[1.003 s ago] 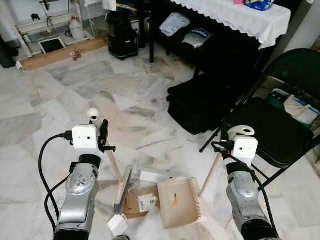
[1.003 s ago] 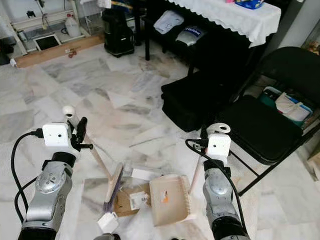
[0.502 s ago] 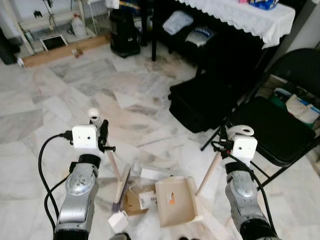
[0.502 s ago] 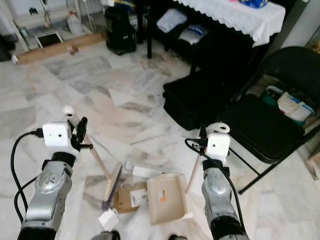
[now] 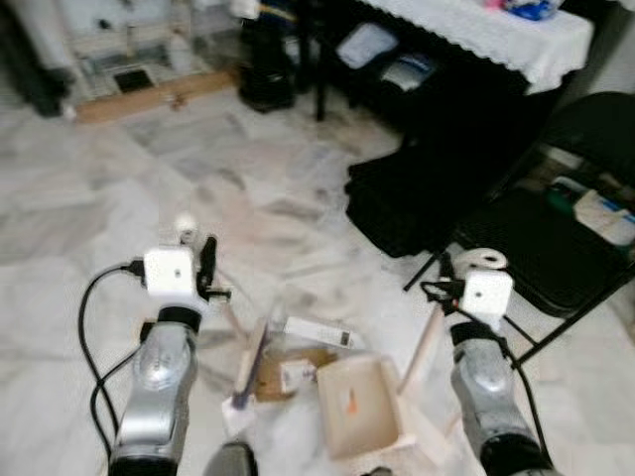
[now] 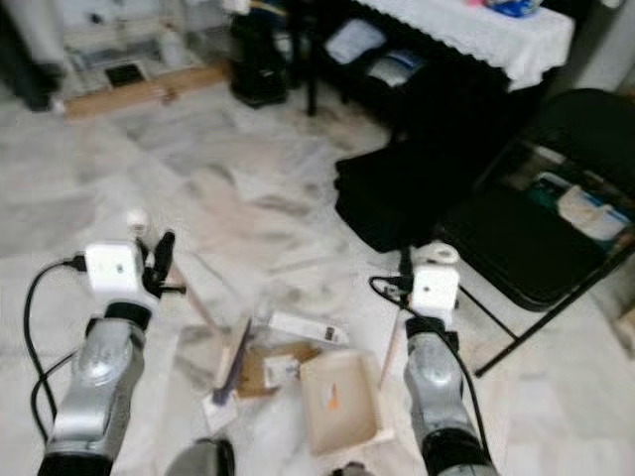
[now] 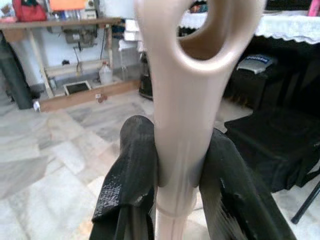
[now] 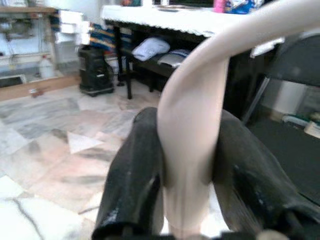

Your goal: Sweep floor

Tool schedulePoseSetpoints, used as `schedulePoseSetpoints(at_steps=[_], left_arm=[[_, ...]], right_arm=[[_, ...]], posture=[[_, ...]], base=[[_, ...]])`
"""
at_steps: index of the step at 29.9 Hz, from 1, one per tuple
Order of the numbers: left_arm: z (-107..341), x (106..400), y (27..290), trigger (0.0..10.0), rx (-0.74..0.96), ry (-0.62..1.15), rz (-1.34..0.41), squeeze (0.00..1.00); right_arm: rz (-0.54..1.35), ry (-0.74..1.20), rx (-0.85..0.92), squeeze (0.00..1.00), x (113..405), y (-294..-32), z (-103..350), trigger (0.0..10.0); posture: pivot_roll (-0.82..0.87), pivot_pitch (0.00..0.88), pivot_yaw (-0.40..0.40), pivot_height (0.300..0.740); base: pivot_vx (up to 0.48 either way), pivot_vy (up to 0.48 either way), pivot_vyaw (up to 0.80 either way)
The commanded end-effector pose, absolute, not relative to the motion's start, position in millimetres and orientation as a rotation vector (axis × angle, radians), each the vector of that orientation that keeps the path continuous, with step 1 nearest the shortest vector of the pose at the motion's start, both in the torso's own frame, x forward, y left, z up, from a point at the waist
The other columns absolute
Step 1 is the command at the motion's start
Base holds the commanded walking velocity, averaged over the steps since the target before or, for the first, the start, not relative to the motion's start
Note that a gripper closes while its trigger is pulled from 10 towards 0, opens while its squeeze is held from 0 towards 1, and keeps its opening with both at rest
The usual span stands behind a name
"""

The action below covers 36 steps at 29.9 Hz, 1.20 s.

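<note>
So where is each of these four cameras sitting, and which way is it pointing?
Left eye view: on the head, looking down at both silver arms, the broom, the dustpan.
Right eye view: head too, same scene.
Left wrist view: along the left gripper, clamped on the broom handle.
Right wrist view: along the right gripper, clamped on the dustpan handle.
Both wrist views share the white-clothed table.

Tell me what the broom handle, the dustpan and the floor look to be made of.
Broom handle: probably smooth moulded beige plastic, with a soft sheen and a cast hanging loop. Dustpan: likely the same matte beige plastic, one-piece tray. Floor: polished marble-look stone tiles, grey veining and joints; real stone or imitation is unclear.
</note>
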<state>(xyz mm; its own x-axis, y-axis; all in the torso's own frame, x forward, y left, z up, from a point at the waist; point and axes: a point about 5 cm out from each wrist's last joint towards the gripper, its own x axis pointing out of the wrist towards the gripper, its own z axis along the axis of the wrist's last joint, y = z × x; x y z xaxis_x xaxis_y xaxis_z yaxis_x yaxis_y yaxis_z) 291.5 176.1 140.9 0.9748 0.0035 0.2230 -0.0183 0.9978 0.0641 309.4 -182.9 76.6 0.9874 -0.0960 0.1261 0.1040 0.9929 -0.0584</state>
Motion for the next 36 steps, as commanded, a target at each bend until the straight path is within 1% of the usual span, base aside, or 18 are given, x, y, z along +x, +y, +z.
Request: schedulePoseSetpoints(at_steps=[1, 9, 15, 28, 36], left_arm=[[151.0, 292.8, 175.0, 10.0, 0.061, -0.269, 0.002, 0.0], [150.6, 292.9, 174.9, 10.0, 0.061, -0.267, 0.001, 0.0], [147.4, 292.2, 173.7, 10.0, 0.06, -0.249, -0.014, 0.0], [150.6, 291.8, 172.5, 10.0, 0.083, -0.243, -0.051, 0.0], [152.0, 285.4, 175.6, 10.0, 0.097, -0.239, -0.057, 0.0]], right_arm=[[-0.105, -0.145, -0.067, 0.0, 310.8, -184.4, 81.2, 10.0], [-0.107, -0.144, -0.07, 0.0, 310.7, -184.1, 80.9, 10.0], [-0.137, -0.131, -0.091, 0.0, 309.8, -188.7, 78.8, 10.0], [-0.186, -0.074, -0.131, 0.0, 303.9, -192.2, 61.4, 10.0], [-0.197, -0.126, -0.185, 0.0, 310.6, -193.6, 71.0, 10.0]], posture=[[0.12, 0.121, -0.054, 0.74], [0.12, 0.121, -0.051, 0.74], [0.12, 0.12, -0.049, 0.74], [0.14, 0.131, -0.031, 0.74], [0.16, 0.158, -0.019, 0.74]], base=[[0.0, 0.0, 0.0], [0.0, 0.0, 0.0], [0.0, 0.0, 0.0], [0.0, 0.0, 0.0], [0.0, 0.0, 0.0]])
